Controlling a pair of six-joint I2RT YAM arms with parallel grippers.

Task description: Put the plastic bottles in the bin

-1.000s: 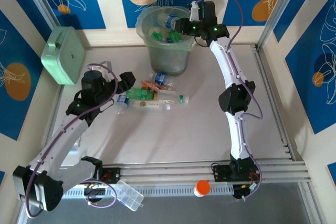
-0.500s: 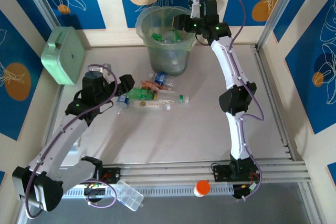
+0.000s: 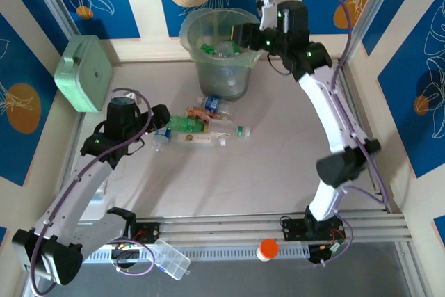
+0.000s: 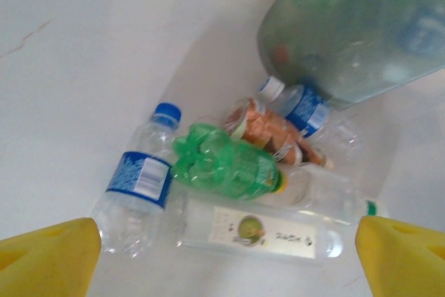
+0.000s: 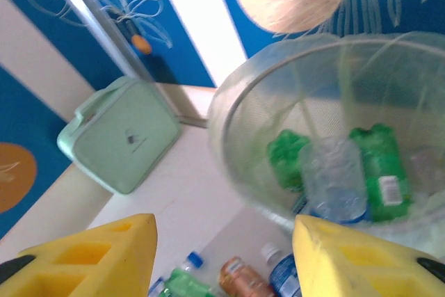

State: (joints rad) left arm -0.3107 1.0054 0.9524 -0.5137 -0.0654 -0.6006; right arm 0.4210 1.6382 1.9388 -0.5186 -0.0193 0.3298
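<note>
L claw [image 4: 224,255] wide apart, empty, over bottle pile [image 4: 226,168] on worktop [image 4: 69,46] beside bin [image 4: 361,26]. R claw [image 5: 224,255] apart, empty, by bin rim; more bottles [image 5: 334,179] inside.

Plastic bottles [image 4: 222,165] lie clustered beside the upright bin [image 3: 219,78] (2 green ones inside).

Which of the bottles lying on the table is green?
The ribbed green bottle in the middle of the heap, yellow-capped. Beside it, the blue-capped bottle and the long pale-labelled bottle are clear.
</note>
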